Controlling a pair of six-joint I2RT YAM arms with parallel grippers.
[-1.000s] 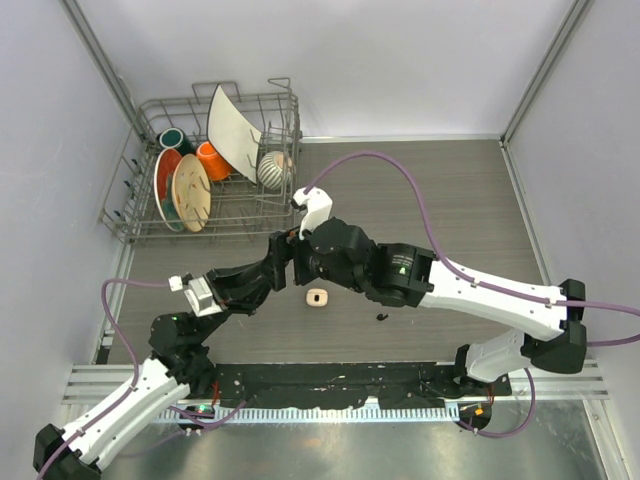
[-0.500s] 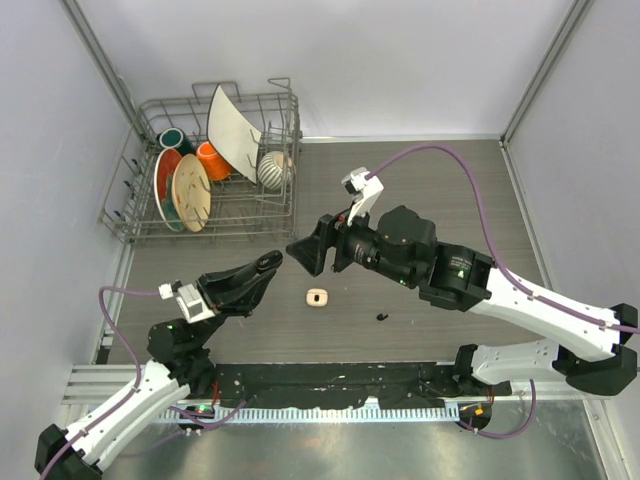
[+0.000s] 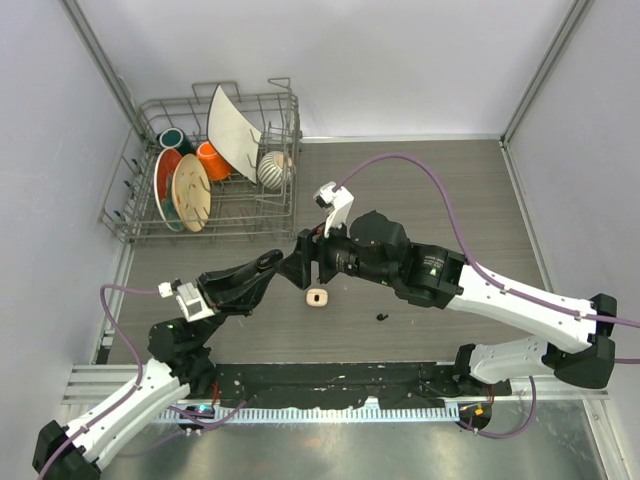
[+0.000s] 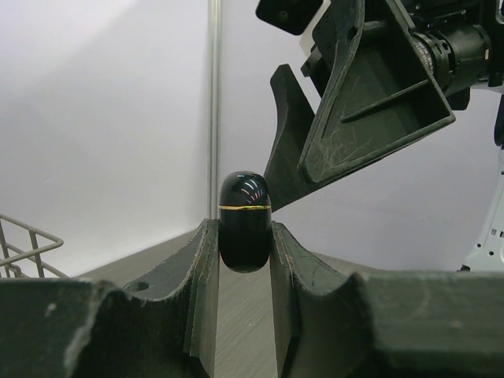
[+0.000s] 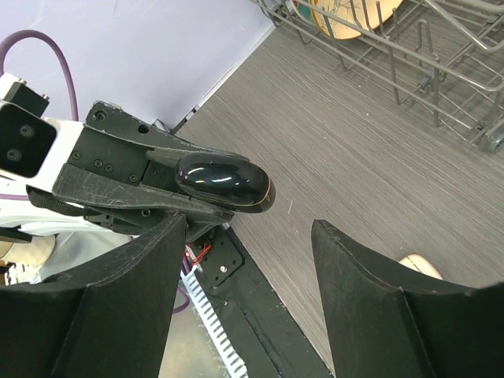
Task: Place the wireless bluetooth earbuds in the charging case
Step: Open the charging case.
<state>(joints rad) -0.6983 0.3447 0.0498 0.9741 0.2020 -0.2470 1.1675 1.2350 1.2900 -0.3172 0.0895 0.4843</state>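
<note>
- The dish rack (image 3: 215, 232) in the upper left of the overhead view plays no part in this step. The right arm should stay out of its wires as it works.
- The left hand (image 3: 266, 263), left of centre, is clamped on the black charging case (image 4: 245, 220). Its fingers (image 4: 201, 268) pinch the lower half, so the rounded cap and the gold seam stand free above them.
- The lid looks closed, so I judge the step in hand to be opening the case. The left hand should hold firm and level without squeezing harder, because the glossy shell could slip out.
- The right hand (image 3: 296, 268), just right of the case, stands wide and holds nothing. In its own view the case sits between and above its two fingers (image 5: 142, 276).
- The right hand should close only on the cap above the seam, centred, then pivot along the hinge line rather than pull straight off.
- A cream-white oval piece (image 3: 317, 297) lies on the counter (image 3: 450, 190) just below the two hands. I cannot tell whether it is a case or an earbud.
- Further right, a tiny black piece (image 3: 381, 317), likely a black earbud, lies apart on the counter, not yet in the case. It will need a narrow, careful pinch.
</note>
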